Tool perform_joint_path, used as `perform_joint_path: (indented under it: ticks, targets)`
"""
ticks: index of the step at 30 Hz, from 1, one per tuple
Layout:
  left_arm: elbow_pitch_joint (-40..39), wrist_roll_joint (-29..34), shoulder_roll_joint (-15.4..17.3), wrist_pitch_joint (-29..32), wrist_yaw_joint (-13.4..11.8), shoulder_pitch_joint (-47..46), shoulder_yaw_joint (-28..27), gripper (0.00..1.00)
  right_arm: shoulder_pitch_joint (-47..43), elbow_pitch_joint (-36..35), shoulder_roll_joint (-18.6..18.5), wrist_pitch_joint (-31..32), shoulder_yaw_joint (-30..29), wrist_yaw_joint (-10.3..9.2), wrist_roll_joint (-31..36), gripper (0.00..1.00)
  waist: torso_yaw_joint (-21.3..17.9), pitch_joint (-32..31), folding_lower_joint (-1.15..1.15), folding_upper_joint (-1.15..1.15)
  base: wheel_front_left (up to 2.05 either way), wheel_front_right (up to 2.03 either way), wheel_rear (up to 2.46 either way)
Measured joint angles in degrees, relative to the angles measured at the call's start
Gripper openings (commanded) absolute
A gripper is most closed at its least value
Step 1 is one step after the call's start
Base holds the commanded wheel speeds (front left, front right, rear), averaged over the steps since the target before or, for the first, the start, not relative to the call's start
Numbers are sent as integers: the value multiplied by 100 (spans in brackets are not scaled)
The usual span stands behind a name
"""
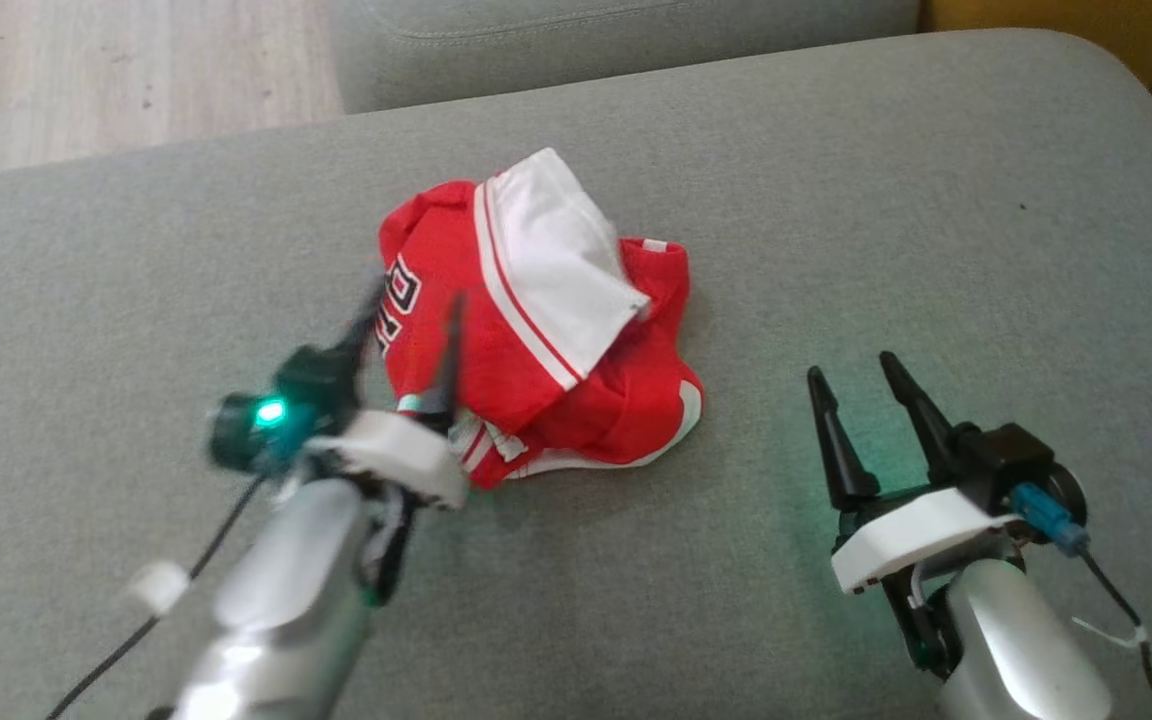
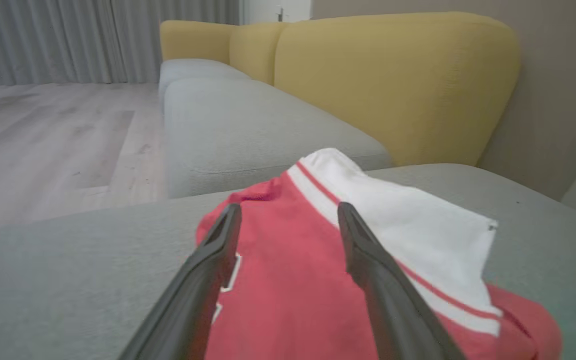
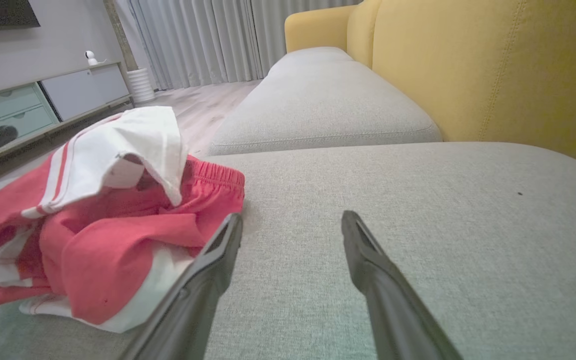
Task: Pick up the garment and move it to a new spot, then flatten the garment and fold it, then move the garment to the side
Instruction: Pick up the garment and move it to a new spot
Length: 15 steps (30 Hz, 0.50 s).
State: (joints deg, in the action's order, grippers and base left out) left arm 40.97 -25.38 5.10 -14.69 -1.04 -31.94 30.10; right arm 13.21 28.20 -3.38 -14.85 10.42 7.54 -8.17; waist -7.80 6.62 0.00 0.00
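1. Head view: crumpled red-and-white garment (image 1: 546,300) lies mid grey sofa cushion (image 1: 886,180).
2. Left gripper (image 1: 418,297) is blurred, fingers spread over the garment's left edge. It grips nothing; can't tell if it touches.
3. Left wrist view: both fingers apart above red fabric, white panel to their right.
4. Right gripper (image 1: 851,365) is spread wide and empty, over bare cushion near the garment, apart from it.

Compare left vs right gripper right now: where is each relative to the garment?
Left gripper reaches over the left edge of the crumpled red-and-white garment; right gripper sits over bare grey sofa cushion, clear of the garment's right side. Left gripper looks blurred in the head view; right gripper is sharp. Both are open and hold nothing.
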Motion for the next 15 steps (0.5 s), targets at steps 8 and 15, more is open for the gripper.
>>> perform_joint_path:
  ticks: [8, 15]
  targets:
    - [-931, 479, 557, 0, -288, 1395, -1209, 100, -177, -144, 7, 0, -236, 0, -24, 100, 353, -134, 0, 0, 0, 0, 0]
    - [-1599, 831, 465, 0, -290, 2798, -1963, 100, -266, -66, 26, 1, -272, 0, -23, 100, 749, -274, -1, 0, 0, 0, 0]
